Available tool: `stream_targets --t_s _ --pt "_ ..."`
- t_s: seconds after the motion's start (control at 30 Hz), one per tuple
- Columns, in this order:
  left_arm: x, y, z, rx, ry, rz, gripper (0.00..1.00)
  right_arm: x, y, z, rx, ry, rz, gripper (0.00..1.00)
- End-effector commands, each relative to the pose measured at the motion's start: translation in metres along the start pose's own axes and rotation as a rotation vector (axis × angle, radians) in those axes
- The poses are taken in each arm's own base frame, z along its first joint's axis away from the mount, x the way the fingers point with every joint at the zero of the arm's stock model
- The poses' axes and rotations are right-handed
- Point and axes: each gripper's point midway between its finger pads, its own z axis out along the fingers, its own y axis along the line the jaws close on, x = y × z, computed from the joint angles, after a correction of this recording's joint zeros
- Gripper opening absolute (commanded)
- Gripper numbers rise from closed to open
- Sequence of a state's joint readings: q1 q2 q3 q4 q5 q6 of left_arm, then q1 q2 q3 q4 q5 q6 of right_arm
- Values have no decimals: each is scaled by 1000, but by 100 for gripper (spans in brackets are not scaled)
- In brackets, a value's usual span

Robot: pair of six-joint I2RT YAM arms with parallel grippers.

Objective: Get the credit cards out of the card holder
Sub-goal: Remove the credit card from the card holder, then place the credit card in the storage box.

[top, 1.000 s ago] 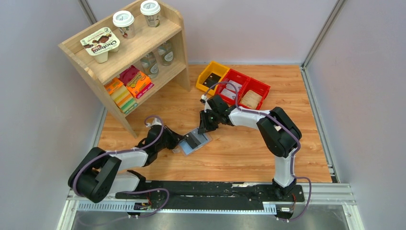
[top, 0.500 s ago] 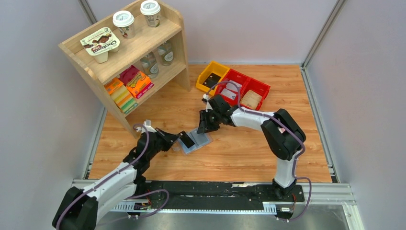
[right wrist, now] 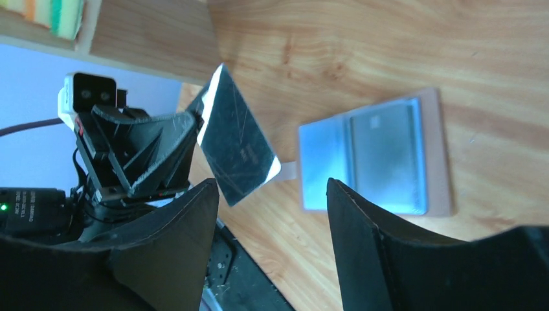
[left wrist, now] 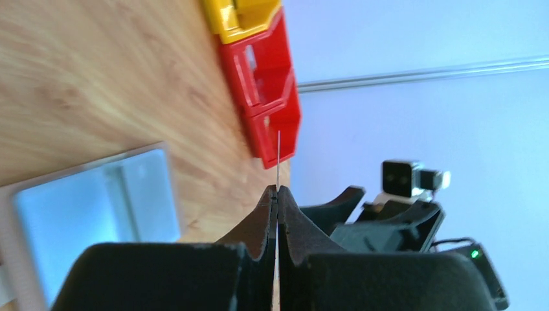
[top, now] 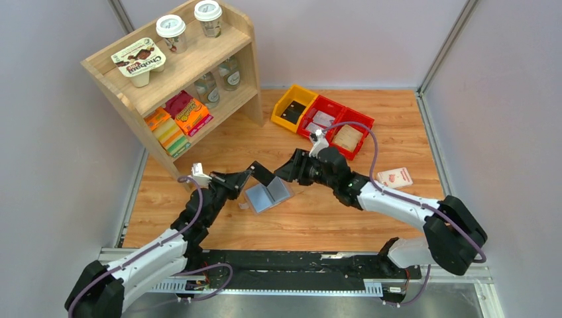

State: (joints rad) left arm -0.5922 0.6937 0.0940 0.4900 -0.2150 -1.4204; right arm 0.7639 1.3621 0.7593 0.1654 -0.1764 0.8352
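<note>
Left pincer clenched on a black credit card, held just off the card holder.

The left pincer [left wrist: 277,194] grips the black credit card [top: 261,173] edge-on between its fingers, off the counter [top: 318,212] by the far-left corner of the card holder [top: 268,194]. The card holder lies open and flat, a grey card [right wrist: 383,155] showing in one panel. The right pincer [right wrist: 272,189] hangs released, jaws wide, just right of the card holder. Beyond the card holder sit a yellow bin [left wrist: 243,16] and red bins [left wrist: 265,97]. Far left of it, on a shelf [top: 199,66], a tub [top: 139,59] bears print starting "Cho", the rest unclear.
</note>
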Motion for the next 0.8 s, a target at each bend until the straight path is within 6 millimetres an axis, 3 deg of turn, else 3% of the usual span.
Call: stream_targets --t_s 0.0,0.13,0.33,0.57,0.77 --pt "-20 -64 6 191 -136 -92 0 -20 37 -13 -129 -200 96 65" --pt "-16 -84 13 265 -135 -144 0 -25 49 -17 -188 -230 141 65" --pt "-8 -96 24 299 -127 -172 0 -31 65 -13 -250 -235 168 60" --pt "-9 -103 24 327 -147 -190 0 -30 67 -5 -272 -227 195 49" --pt "-6 -104 24 329 -139 -202 0 -41 76 -6 -298 -255 189 42"
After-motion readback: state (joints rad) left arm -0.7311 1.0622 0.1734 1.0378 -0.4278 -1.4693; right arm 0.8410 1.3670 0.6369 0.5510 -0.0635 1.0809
